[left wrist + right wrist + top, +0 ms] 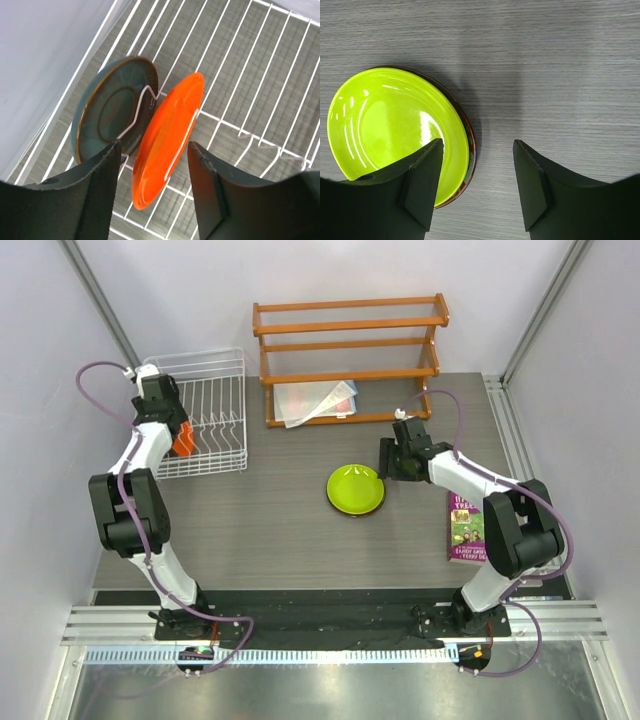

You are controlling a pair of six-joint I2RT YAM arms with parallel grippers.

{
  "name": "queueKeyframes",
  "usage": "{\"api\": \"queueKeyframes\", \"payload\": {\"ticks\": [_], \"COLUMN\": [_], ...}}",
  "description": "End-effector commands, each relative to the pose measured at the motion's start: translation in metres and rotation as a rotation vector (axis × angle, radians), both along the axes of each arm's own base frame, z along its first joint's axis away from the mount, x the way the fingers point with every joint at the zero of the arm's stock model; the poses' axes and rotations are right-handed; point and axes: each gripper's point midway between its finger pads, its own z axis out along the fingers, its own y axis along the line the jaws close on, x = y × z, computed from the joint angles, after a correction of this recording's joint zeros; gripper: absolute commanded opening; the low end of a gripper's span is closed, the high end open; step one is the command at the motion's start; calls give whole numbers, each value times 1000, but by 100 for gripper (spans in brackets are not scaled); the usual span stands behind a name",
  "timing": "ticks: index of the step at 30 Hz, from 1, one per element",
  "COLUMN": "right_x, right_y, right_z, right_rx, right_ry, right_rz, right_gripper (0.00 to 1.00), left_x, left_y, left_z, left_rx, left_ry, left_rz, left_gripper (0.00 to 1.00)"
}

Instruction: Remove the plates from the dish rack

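Orange plate [167, 145] on edge in rack [250, 75], tilted, straddled by released left pincer [155, 144]; right pincer [478, 142] released, empty.

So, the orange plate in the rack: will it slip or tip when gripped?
The orange plate looks glossy with a thin rim, so probably slippery. It keeps its shape on edge, so likely rigid. The rack holds it beside the teal plate; a push might tip it against that.
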Motion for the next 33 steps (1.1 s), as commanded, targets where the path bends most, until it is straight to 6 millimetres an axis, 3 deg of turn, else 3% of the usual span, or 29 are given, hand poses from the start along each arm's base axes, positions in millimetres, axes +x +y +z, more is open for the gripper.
{"api": "queueKeyframes", "payload": {"ticks": [1, 10, 16, 17, 21, 22, 28, 33], "right_x": [17, 17, 16, 15, 14, 14, 9, 7], "right_y": [13, 12, 13, 13, 13, 13, 14, 14], "right_z": [20, 17, 9, 8, 6, 7, 6, 8], "right_rx": [37, 36, 33, 34, 37, 38, 45, 47], "right_ry": [-68, -62, -45, -41, -38, -40, -40, -44], "right_rz": [25, 24, 27, 24, 29, 28, 39, 51], "right_gripper": [63, 63, 62, 62, 62, 62, 62, 61], "left_x": [19, 23, 26, 25, 21, 19, 5, -12], "left_y": [4, 11, 11, 11, 8, 7, 1, 0], "left_z": [14, -9, -19, -20, -17, -10, 27, 73], "left_rx": [-12, -53, -77, -78, -87, -89, -90, -56], "left_ry": [-65, -44, -35, -32, -33, -42, -64, -115], "left_rz": [-16, 2, -1, 0, -5, -15, -38, -42], "left_gripper": [54, 53, 32, 23, 5, 0, 0, 0]}}
